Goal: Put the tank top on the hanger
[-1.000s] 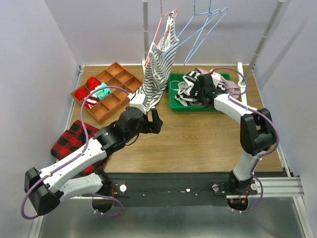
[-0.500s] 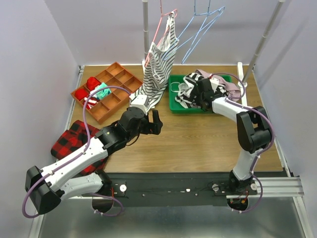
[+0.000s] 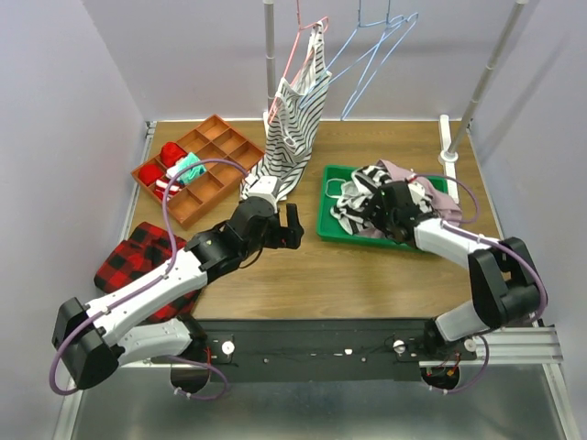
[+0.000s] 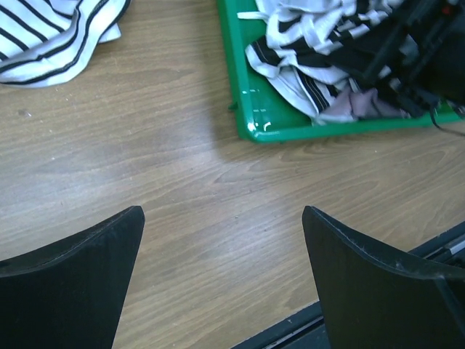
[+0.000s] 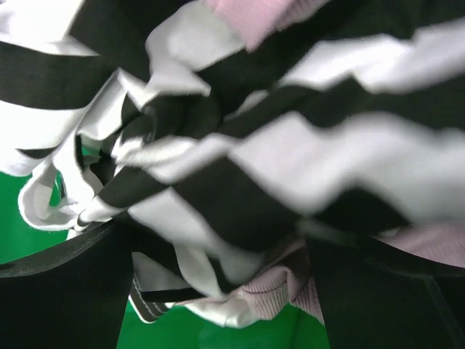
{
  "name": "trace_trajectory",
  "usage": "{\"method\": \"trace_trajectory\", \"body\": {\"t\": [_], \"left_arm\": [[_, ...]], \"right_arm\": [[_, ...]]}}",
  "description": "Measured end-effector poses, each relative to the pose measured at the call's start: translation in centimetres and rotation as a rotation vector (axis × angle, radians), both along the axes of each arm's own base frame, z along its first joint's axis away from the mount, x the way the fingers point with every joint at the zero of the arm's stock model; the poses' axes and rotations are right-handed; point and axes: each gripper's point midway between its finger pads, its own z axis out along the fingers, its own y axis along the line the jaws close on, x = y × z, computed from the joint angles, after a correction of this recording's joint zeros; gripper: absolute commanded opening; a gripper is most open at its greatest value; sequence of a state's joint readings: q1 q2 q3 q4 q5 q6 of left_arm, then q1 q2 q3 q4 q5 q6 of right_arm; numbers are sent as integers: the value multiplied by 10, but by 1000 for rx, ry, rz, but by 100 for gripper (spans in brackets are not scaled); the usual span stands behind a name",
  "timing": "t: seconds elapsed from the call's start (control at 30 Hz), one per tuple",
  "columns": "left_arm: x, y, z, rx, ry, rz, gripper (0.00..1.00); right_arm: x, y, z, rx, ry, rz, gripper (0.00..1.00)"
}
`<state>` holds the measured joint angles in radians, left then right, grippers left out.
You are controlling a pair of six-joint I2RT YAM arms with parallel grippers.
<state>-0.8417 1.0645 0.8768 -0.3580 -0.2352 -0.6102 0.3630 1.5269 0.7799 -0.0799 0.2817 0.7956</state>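
The left arm (image 3: 138, 302) and right arm (image 3: 447, 240) use white link housings joined by black joint modules. A mauve cable (image 3: 164, 215) loops outside each arm. The left end effector (image 3: 285, 226) and right end effector (image 5: 218, 229) each carry two black tapered fingers (image 4: 73, 276).

L arm (image 3: 165, 280) stretched fwd, jaws wide apart; R arm (image 3: 449, 240) bent inward, jaws spread, tipped down.
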Motion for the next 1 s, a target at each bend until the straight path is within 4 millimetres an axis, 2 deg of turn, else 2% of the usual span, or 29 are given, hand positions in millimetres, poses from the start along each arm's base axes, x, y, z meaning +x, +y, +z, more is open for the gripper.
{"method": "trace_trajectory", "body": {"t": [0.1, 0.27, 0.37, 0.53, 0.63, 0.77, 0.93, 1.0], "left_arm": [[4, -4, -11, 5, 31, 15, 99], [19, -17, -35, 3, 79, 56, 99], [34, -23, -65, 29, 124, 94, 99], [58, -23, -118, 95, 203, 149, 99], [68, -32, -139, 117, 226, 151, 99], [73, -49, -149, 118, 236, 126, 99], [75, -84, -145, 108, 212, 70, 99], [70, -100, -142, 104, 202, 37, 99]], "right_arm": [[-31, -3, -7, 44, 30, -20, 96], [-73, -11, -1, 110, 53, -54, 98], [-93, -18, 9, 120, 62, -64, 99], [-112, -27, 36, 132, 11, -66, 100], [-117, -30, 49, 128, -14, -55, 100], [-114, -29, 67, 105, -20, -29, 100], [-93, -29, 125, 94, -133, -14, 100], [-86, -32, 141, 73, -169, -32, 100]]}}
